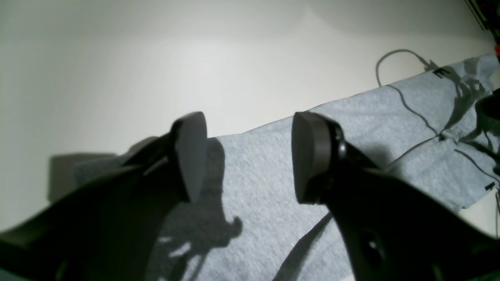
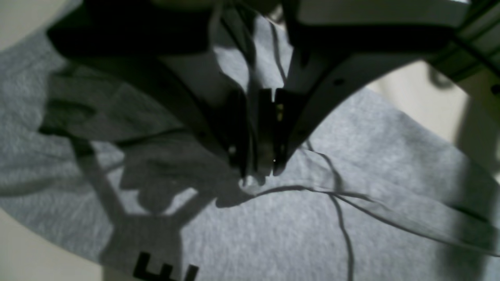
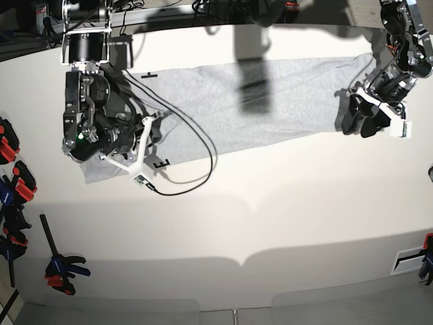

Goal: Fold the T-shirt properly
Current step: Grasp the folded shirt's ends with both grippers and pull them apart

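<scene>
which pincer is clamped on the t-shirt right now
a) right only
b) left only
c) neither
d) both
a) In the right wrist view the right pincer has its jaws closed together, pinching a raised fold of the T-shirt, while in the left wrist view the left pincer stands half open over the fabric with nothing between its fingers.
</scene>
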You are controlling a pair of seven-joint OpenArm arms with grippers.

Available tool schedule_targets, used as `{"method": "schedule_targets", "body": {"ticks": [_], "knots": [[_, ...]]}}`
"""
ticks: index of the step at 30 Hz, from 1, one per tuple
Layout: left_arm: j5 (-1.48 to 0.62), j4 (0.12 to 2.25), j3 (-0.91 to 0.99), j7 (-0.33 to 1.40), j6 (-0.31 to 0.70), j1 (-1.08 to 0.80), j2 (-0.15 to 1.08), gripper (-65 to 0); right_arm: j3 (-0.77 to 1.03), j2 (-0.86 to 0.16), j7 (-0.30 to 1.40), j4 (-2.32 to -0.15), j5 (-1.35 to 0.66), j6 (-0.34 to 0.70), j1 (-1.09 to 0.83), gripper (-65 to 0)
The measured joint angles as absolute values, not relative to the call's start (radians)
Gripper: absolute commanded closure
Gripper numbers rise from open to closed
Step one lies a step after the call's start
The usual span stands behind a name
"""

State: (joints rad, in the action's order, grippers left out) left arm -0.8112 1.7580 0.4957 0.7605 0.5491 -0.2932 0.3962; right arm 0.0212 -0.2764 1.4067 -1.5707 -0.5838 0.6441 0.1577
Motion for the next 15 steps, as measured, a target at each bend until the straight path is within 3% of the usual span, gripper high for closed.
{"method": "schedule_targets", "body": {"ticks": [8, 15], "knots": [[-0.811, 1.758, 0.496, 0.76, 0.549, -0.293, 0.396, -32.0, 0.021, -0.277, 1.409, -1.588, -0.594, 0.647, 0.054, -5.2], [-0.81, 1.758, 0.496, 0.76, 0.549, -0.294, 0.396, -32.0, 0.022, -0.277, 1.409, -1.771, -0.59, 0.648, -0.072, -5.3]]}}
